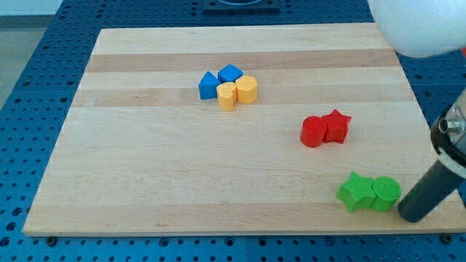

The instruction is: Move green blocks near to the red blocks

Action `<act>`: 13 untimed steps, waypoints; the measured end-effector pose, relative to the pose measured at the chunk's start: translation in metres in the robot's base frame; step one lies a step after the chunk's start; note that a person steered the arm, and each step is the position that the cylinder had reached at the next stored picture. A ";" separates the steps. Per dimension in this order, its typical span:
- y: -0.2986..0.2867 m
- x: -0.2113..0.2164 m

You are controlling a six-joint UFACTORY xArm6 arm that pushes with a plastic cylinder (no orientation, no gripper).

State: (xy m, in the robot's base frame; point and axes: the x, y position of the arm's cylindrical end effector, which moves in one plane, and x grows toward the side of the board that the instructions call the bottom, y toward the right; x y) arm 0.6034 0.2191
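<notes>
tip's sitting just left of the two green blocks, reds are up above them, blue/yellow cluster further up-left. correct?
Not quite. In the camera view my tip sits just to the right of the green cylinder and green star, not left. The rest holds: the red cylinder and red star lie above them, and the blue and yellow cluster is further up-left.

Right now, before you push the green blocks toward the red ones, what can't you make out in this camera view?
- Whether my tip touches the green round block: they look close, but one view cannot show a gap.
- The arm above the rod: cut off by the view's right edge.
- The white blurred object at the view's top right: out of focus, unidentifiable.
- The green star block and the green round block: contact unclear.
</notes>
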 end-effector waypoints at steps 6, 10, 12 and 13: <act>-0.032 -0.034; -0.055 -0.067; -0.023 -0.056; -0.007 -0.012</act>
State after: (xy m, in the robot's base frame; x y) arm 0.5910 0.2125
